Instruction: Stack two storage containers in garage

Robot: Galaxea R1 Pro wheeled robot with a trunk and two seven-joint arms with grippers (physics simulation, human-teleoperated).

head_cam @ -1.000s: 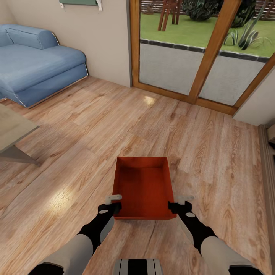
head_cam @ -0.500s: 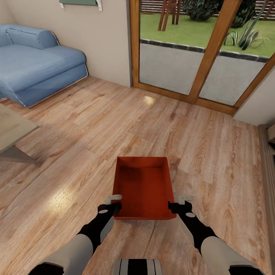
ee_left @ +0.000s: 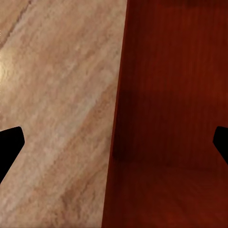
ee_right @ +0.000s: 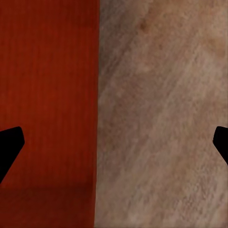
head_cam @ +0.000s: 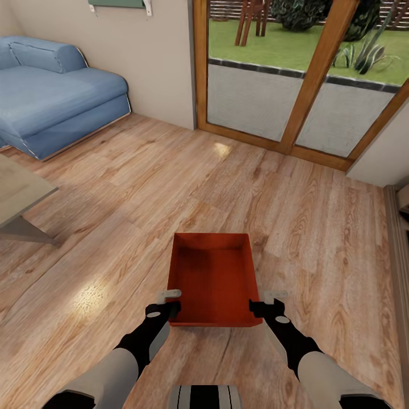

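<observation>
My left tool (head_cam: 168,301) sits at the near left corner of the storage container (head_cam: 213,278), and in my left wrist view its two dark fingertips (ee_left: 9,145) stand wide apart, one out over the wood plank floor (head_cam: 142,187) and the other inside the bin, with the left wall running between them untouched. The orange-red container lies flat on the planks right in front of me, between my two arms, its open top up. My right tool (head_cam: 267,302) mirrors this at the near right corner: its fingers (ee_right: 10,142) are spread wide across the right wall, one inside and one outside. Neither tool has closed on the wall. Farther off, a blue sofa (head_cam: 51,91) stands at the left and wood-framed glass doors (head_cam: 301,74) at the right.
</observation>
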